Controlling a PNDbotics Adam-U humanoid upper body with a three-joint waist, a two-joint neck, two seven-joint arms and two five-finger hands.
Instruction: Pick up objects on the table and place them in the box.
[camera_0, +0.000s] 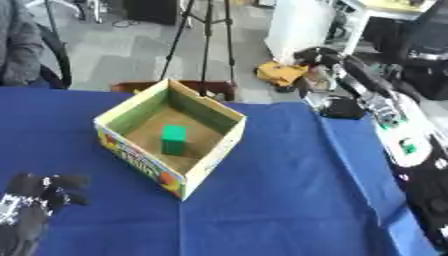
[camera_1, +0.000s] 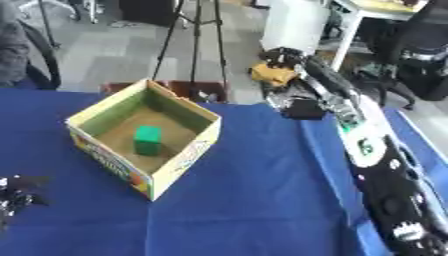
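An open cardboard box (camera_0: 213, 111) with a printed, colourful outer wall stands askew on the blue table (camera_0: 271, 200), left of centre. Inside it a green block (camera_0: 173, 139) stands upright on the brown floor. My left hand (camera_0: 39, 192) hovers low at the left edge, fingers relaxed and pointing right, apart from the box. My right arm (camera_1: 363, 135) stretches along the table's right side. Its hand (camera_1: 284, 56) is raised past the far edge, well away from the box, and is too blurred to read. No loose object shows on the cloth.
Beyond the far edge are a tripod (camera_0: 206, 45), a yellow thing on the floor (camera_0: 280, 72) and a white cabinet (camera_0: 302, 25). A seated person's sleeve (camera_0: 17, 45) shows at the far left. Bare blue cloth lies in front of and right of the box.
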